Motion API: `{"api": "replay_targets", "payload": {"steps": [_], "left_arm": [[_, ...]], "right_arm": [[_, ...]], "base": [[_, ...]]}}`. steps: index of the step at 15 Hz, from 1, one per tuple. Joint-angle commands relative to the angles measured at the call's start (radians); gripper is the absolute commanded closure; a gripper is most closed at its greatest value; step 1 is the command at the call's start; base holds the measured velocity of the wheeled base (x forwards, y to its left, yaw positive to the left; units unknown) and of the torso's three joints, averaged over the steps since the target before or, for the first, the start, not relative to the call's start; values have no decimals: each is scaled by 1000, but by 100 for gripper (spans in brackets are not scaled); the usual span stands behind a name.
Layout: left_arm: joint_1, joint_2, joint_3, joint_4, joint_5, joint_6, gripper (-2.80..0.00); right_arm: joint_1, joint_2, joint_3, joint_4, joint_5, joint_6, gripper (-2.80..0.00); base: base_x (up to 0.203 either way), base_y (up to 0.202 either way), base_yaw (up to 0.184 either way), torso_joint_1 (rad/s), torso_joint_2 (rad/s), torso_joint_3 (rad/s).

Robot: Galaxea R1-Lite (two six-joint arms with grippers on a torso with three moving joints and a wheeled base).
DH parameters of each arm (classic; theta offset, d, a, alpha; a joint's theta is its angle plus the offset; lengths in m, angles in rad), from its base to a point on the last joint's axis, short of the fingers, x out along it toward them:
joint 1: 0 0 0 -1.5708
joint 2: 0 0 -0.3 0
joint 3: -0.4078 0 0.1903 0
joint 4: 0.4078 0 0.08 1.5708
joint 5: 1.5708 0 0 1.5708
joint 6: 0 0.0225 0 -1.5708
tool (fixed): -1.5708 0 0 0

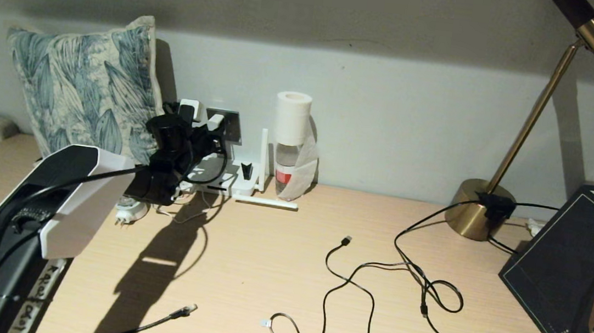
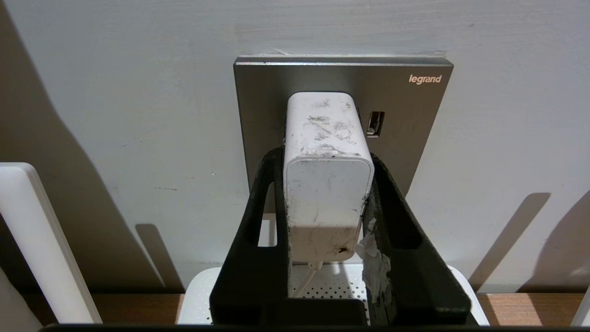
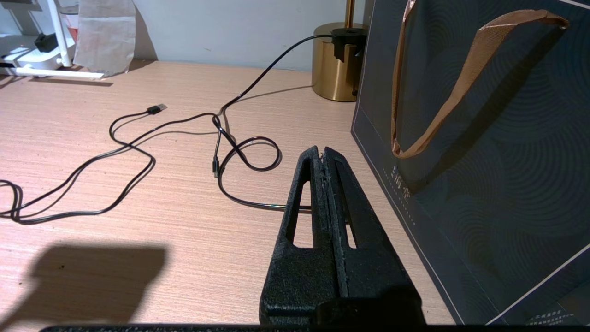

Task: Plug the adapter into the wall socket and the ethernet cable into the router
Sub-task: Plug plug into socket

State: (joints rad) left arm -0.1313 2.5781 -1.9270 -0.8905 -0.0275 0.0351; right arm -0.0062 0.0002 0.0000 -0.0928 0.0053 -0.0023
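A patterned cushion (image 1: 82, 83) was propped against the wall to the left of the wall socket (image 2: 343, 106). A round whitish plug (image 1: 126, 216) lay on the desk (image 1: 243, 260) below and left of the socket. The adapter (image 2: 325, 184) was pressed against the socket's face and was gripped on both sides by the left gripper (image 2: 325, 203); its thin white cord hung down toward the router (image 1: 218, 177). The router was placed directly under the socket, with 2 antennas upright and 1 lying flat on the desk. Just right of the socket, a water bottle (image 1: 288, 154) was capped with a roll of white tape.

The ethernet cable (image 1: 179, 313) was left on the desk well in front of the socket, its clear connector unplugged. Farther right lay a looped black USB cable (image 1: 339, 287), then the lamp's black cord (image 1: 427, 290) and the brass lamp base (image 1: 472, 207). A dark gift bag (image 3: 484, 152) was laid farthest right of the socket; its contents could not be made out. Beside the bag, the right gripper (image 3: 324, 154) was held over the desk with fingers pressed together, holding nothing.
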Motion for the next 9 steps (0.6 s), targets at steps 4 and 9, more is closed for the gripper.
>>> {"api": "replay_targets", "payload": {"steps": [4,9], "left_arm": [[-2,-3,0,-7,0,0,0],[-2,-3,0,-8,-1,0,-280]], "right_arm": [[0,1,35,-1,1,-1,0],[0,1,35,-1,1,-1,0]], "base": [[0,0,0,0,0,0],[0,0,0,0,0,0]]}}
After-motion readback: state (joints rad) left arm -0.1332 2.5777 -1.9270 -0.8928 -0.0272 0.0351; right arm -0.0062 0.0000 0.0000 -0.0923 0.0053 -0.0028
